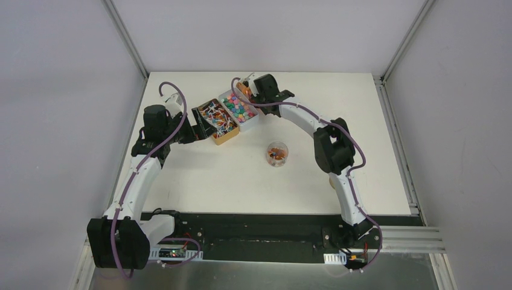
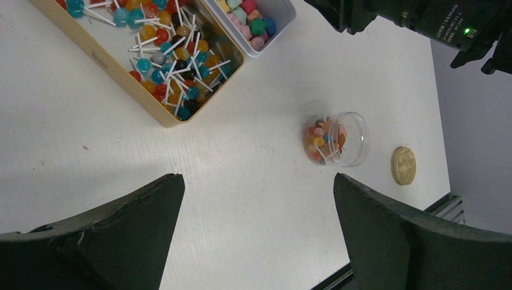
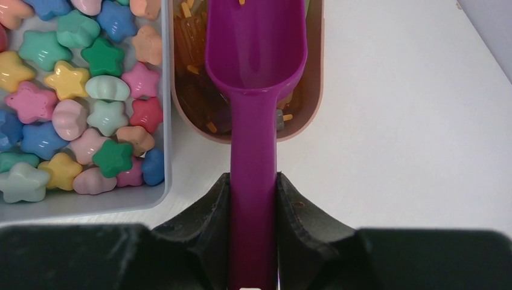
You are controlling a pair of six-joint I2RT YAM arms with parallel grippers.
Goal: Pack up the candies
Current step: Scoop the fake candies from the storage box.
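- The handle of the purple scoop (image 3: 256, 54) is clamped firmly between the fingers of the right gripper (image 3: 253, 184).
- The scoop's bowl is held over the pink tub (image 3: 315, 90), which lies beyond the clear jar (image 1: 277, 153), slightly to its left in the top view.
- The candies (image 3: 196, 99) for this step, small amber and orange pieces, are seen in that tub beneath the bowl. The bowl itself looks nearly empty.
- The jar is open and partly filled with mixed sweets. Its gold lid (image 2: 403, 165) lies near it, on the side away from the tub.
- The left gripper (image 2: 256, 181) is spread wide with nothing in it. It is held to the jar's left, by the gold tin (image 2: 112, 75) of lollipops.
- The step in hand is judged to be scooping. The bowl's lip should be tipped down and pushed under the heap, then levelled before it is lifted, so that nothing rolls off the open front.
- A modest load is to be preferred, since the jar is part full and spilling over its rim is the likely fault.
- The white tray (image 3: 84, 202) of star sweets stands just beside the tub, on the side toward the lollipop tin, and its wall should be kept clear.
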